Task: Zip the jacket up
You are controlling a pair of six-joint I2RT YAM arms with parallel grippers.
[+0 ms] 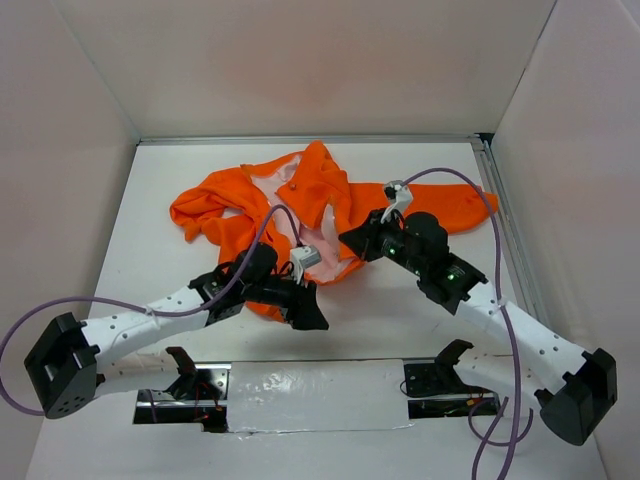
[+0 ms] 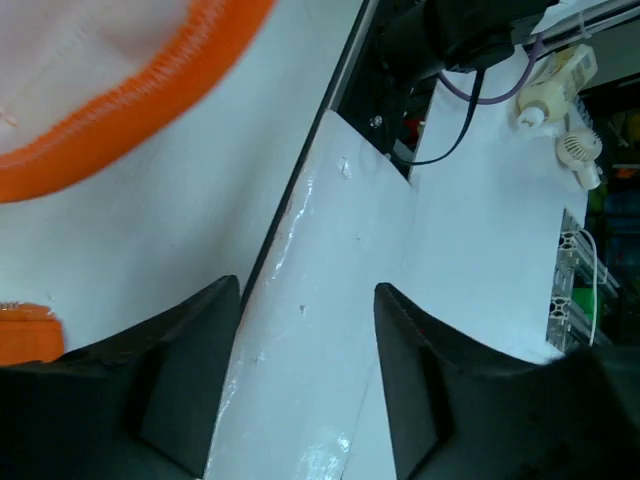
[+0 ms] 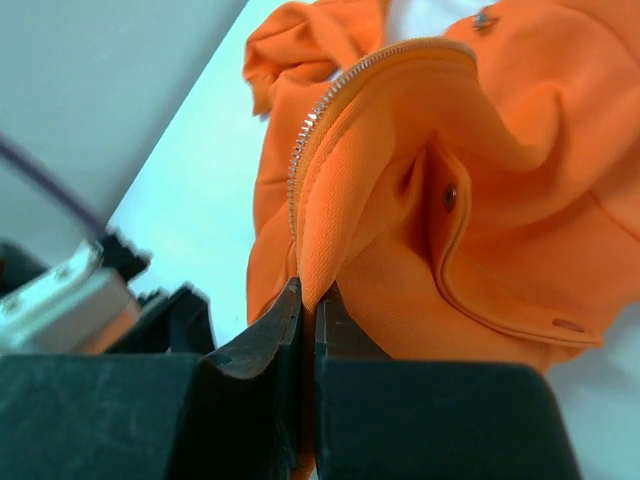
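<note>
left claw [image 2: 307, 300]: jaws spread apart | right claw [image 3: 308, 300]: jaws pinched tight together

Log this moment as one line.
left hand: open, empty | right hand: shut on jacket edge | zipper: undone

The right gripper [image 3: 308, 296], at 6 o'clock, has its dark jaws pressed together on a fold of the orange jacket [image 3: 520, 150]. From the pinch, the zipper teeth [image 3: 340, 90] climb toward 1 o'clock along the fabric's edge. A metal snap [image 3: 450, 196] sits in a crease toward 3 o'clock. The white table [image 3: 200, 200] shows at 9 o'clock.
</note>
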